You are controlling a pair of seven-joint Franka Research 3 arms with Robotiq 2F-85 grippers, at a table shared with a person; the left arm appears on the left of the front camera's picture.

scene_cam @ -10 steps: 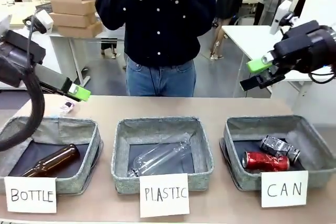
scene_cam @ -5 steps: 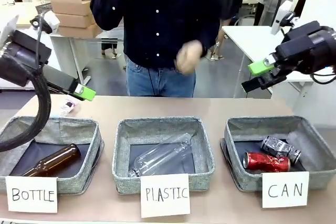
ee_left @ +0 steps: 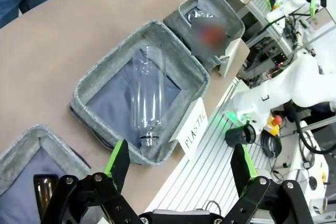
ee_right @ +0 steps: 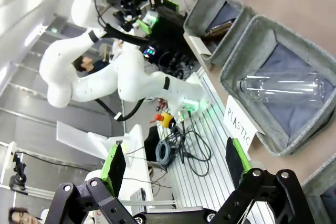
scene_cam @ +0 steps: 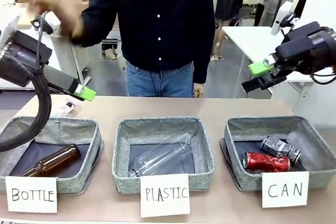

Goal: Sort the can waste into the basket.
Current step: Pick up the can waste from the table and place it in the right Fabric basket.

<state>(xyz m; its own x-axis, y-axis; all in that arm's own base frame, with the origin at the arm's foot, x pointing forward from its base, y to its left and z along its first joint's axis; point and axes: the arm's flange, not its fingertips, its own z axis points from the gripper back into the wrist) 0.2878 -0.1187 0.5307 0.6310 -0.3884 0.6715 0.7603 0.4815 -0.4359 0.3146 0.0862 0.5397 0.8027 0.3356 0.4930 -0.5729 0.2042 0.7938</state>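
The can waste lies in the grey fabric basket (scene_cam: 231, 132) at the right, behind the card lettered "CAN" (scene_cam: 284, 189). A dented red can (scene_cam: 266, 161) rests on its side, with a black-and-silver can (scene_cam: 281, 148) just behind it. My right gripper (scene_cam: 254, 75) hangs open high above the basket's far left corner, holding nothing. At the far left my left gripper (scene_cam: 79, 91) is open and raised over the table. The left wrist view has its open gripper (ee_left: 179, 166) empty, and the same basket (ee_left: 231, 17) far off with a red blur (ee_left: 210, 34) inside. The right wrist view shows its own gripper (ee_right: 175, 165) open.
The middle basket (scene_cam: 119, 145) carded "PLASTIC" holds a clear bottle (scene_cam: 163, 158). The left basket (scene_cam: 79, 127) carded "BOTTLE" holds a brown glass bottle (scene_cam: 52, 161). A person stands at the far edge, one hand (scene_cam: 52, 3) raised at the left, the other (scene_cam: 198, 90) hanging by the table.
The person's hands came down from chest height: one arm swung out to the picture's left, the other dropped to the side. Both grippers stay open and barely shift.
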